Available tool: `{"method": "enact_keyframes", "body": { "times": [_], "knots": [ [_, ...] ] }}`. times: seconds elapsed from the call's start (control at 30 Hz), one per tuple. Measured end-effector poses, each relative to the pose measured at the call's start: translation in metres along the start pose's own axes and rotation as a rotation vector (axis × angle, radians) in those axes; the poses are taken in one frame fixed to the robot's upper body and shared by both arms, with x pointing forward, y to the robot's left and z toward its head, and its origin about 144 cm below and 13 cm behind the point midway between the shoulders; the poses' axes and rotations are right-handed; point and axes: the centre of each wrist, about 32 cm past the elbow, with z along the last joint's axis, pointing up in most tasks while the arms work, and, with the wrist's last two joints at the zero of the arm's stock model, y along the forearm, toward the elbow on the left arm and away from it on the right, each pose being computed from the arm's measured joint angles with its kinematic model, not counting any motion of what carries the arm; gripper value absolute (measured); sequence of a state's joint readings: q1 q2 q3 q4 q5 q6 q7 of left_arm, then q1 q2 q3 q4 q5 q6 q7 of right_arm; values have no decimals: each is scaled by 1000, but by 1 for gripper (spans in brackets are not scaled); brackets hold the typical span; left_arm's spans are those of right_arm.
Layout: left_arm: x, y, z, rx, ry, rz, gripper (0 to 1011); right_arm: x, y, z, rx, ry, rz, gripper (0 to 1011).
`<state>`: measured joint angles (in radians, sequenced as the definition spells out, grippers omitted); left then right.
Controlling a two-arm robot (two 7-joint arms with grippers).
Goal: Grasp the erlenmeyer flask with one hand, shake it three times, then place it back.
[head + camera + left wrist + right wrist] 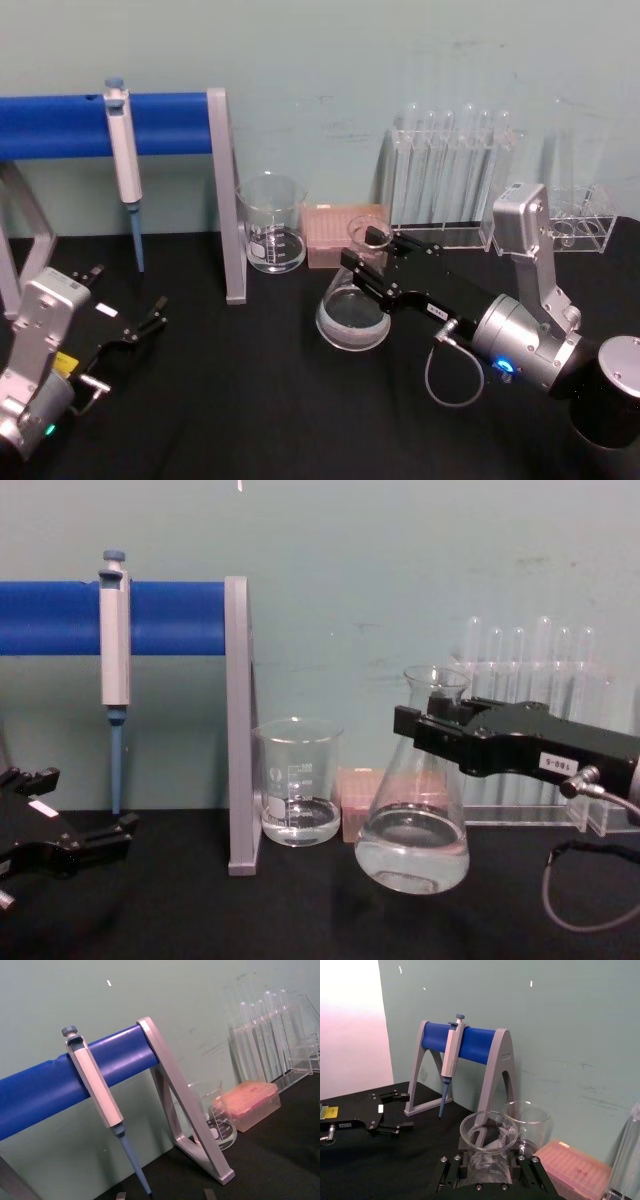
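Chest view, with head and wrist views: the right gripper (432, 725), a black blocky unit carrying a small white label (556, 763) printed with digits, reached in from the right and was clamped on the narrow neck of the erlenmeyer flask (412, 830), one finger on each side just below the flared rim. The flask stood at the middle of the black table (300, 910), leaning slightly, with clear liquid pooled in its wide base; whether that base touched the cloth or hung just above it could not be told with certainty. Behind and to the left of the flask stood a glass beaker (297, 785), also holding a little clear liquid, and just beside it a pinkish tip box (352, 790). A rack of test tubes (520, 680) rose against the wall behind the gripper. At left, a pipette (114, 640) hung upright from the blue bar of a grey stand (236, 720). The left gripper (85, 805) lay low near the left edge of the table, well apart from the flask, its fingers spread and holding nothing. Seen from the right wrist, the rim of the flask sat between the gripper's two fingers, with the beaker directly beyond it.
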<state>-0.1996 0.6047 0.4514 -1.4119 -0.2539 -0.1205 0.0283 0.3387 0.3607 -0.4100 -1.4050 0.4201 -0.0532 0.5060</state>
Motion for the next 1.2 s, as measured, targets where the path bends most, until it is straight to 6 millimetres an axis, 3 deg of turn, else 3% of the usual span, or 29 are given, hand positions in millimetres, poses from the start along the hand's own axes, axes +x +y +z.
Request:
{"method": "enact_keyframes", "body": {
  "times": [1.2],
  "knots": [
    [0,0,0,0,0,0,1001,2,3,0,-1,1,6,450]
  ]
}}
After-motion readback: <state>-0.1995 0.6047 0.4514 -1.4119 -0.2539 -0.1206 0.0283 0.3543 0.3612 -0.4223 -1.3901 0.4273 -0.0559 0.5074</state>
